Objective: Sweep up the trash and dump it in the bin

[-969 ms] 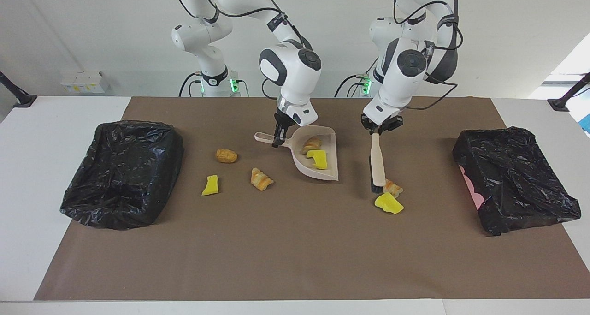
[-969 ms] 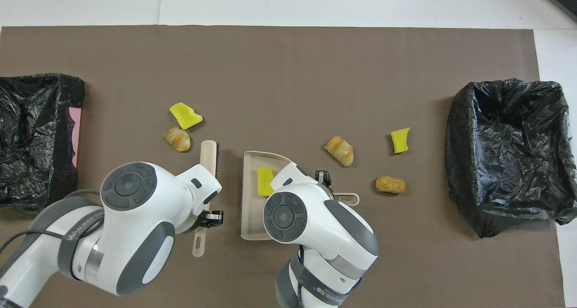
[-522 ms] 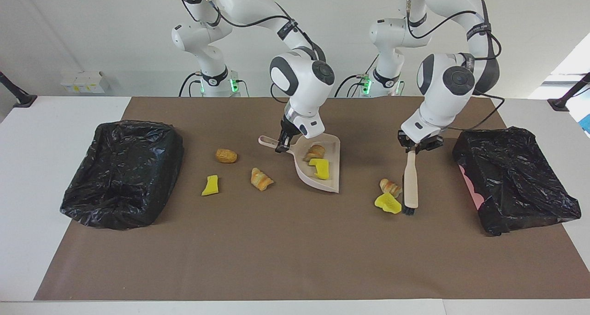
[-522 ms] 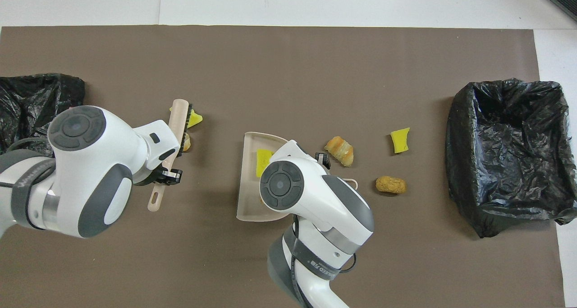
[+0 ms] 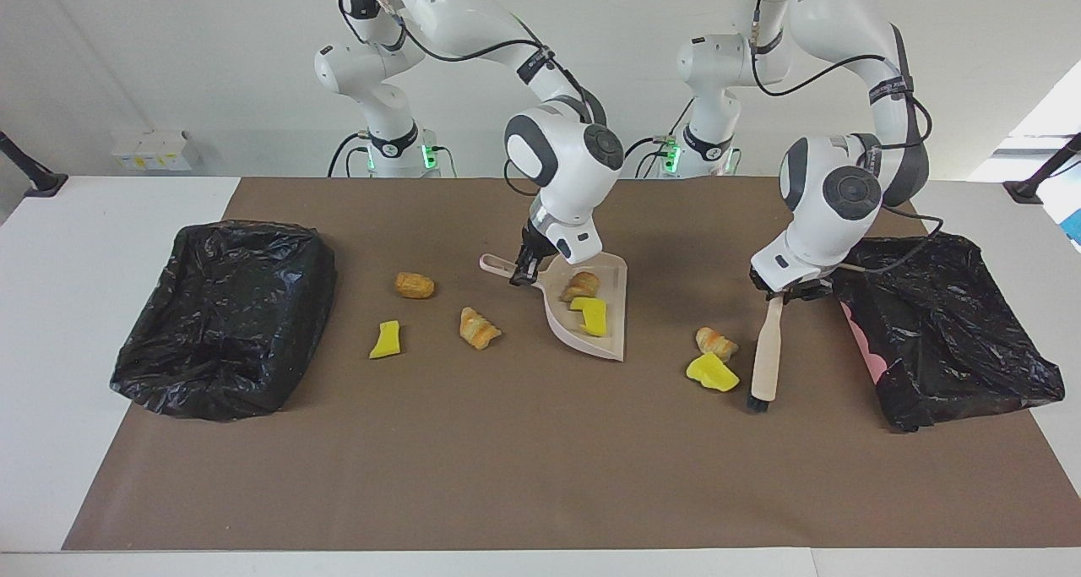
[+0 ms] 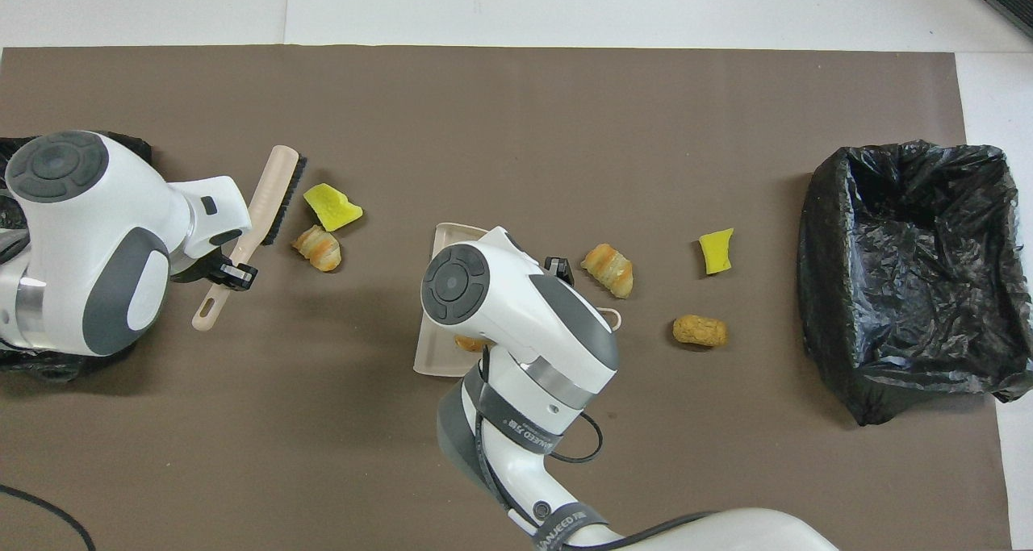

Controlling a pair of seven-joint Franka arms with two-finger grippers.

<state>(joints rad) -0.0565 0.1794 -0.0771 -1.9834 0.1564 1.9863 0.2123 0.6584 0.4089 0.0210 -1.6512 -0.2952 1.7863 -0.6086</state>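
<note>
Trash: one bread piece (image 5: 581, 285) and one yellow chunk (image 5: 592, 316) sit in the dustpan (image 5: 610, 340). A yellow chunk (image 5: 712, 373) and bread piece (image 5: 715, 341) lie together on the mat (image 5: 524, 459), just beside the brush (image 5: 767, 356), toward the left arm's end of the surface. Three more toward the right arm's end: bread roll (image 5: 479, 327), yellow chunk (image 5: 387, 340), brown lump (image 5: 415, 285). Right tool (image 5: 522, 271) is clamped on the dustpan handle. Left tool (image 5: 785, 291) is clamped on the brush handle, bristles down by the mat. A black-lined bin (image 5: 224, 315) sits at the right arm's end, another bin (image 5: 946, 323) at the left arm's end.
</note>
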